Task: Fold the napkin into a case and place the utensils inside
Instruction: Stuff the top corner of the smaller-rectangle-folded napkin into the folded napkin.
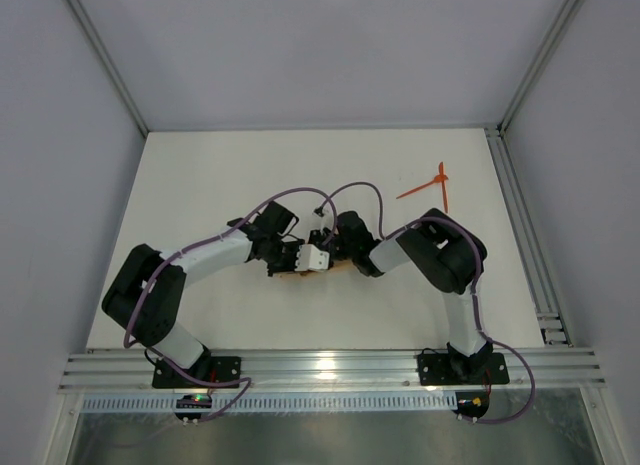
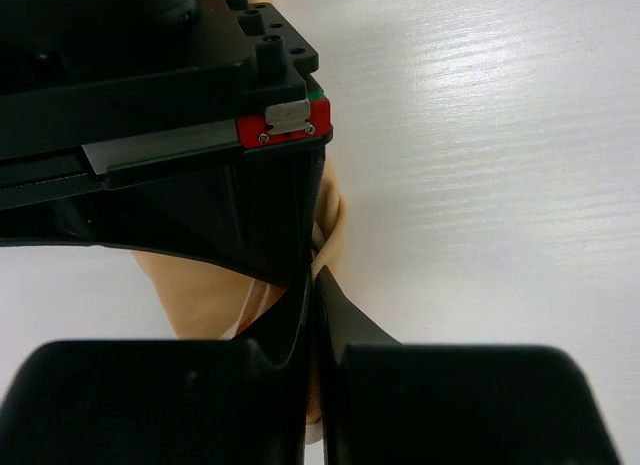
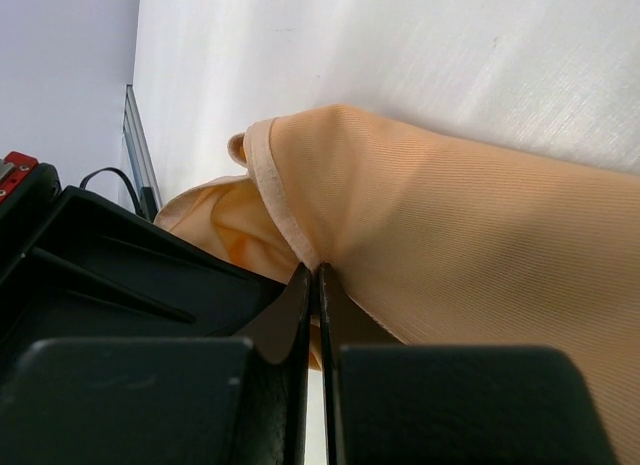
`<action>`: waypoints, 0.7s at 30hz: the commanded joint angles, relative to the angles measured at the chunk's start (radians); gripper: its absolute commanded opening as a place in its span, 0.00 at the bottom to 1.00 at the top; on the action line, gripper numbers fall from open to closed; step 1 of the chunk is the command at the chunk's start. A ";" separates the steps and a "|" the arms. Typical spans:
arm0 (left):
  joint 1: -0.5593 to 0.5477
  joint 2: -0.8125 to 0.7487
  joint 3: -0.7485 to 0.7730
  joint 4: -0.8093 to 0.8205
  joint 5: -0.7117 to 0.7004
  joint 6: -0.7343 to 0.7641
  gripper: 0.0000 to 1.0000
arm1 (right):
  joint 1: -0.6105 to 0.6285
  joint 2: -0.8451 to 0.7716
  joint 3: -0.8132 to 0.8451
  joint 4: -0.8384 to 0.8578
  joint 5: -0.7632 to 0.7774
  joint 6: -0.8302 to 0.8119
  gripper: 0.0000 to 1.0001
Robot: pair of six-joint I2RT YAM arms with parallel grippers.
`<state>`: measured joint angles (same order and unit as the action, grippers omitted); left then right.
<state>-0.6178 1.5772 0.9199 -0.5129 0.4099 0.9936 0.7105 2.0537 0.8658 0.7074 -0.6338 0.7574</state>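
The peach-orange napkin (image 3: 460, 255) lies bunched between my two grippers at the table's middle; in the top view only a sliver of the napkin (image 1: 300, 274) shows under them. My left gripper (image 2: 313, 285) is shut on a fold of the napkin (image 2: 195, 290). My right gripper (image 3: 317, 275) is shut on the napkin's hemmed edge. The two grippers meet almost tip to tip, left gripper (image 1: 300, 257), right gripper (image 1: 335, 247). The two orange-red utensils (image 1: 432, 185) lie crossed at the far right of the table, apart from both arms.
The right arm's body (image 2: 150, 105) fills the upper left of the left wrist view. A metal rail (image 1: 530, 245) runs along the table's right edge and another (image 1: 320, 367) along the near edge. Grey walls enclose the table.
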 commanded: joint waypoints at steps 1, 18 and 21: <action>0.003 -0.009 0.024 0.073 0.041 -0.001 0.00 | 0.033 -0.030 0.010 0.004 0.020 0.043 0.03; 0.044 -0.023 -0.015 0.152 0.006 -0.016 0.12 | 0.046 -0.007 -0.094 0.127 0.020 0.068 0.03; 0.046 -0.022 -0.021 0.206 -0.020 -0.026 0.30 | 0.047 -0.009 -0.094 0.113 0.026 0.060 0.03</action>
<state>-0.5838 1.5768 0.8959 -0.4644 0.4263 0.9756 0.7250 2.0537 0.7761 0.8536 -0.5865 0.8585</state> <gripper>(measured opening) 0.267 0.044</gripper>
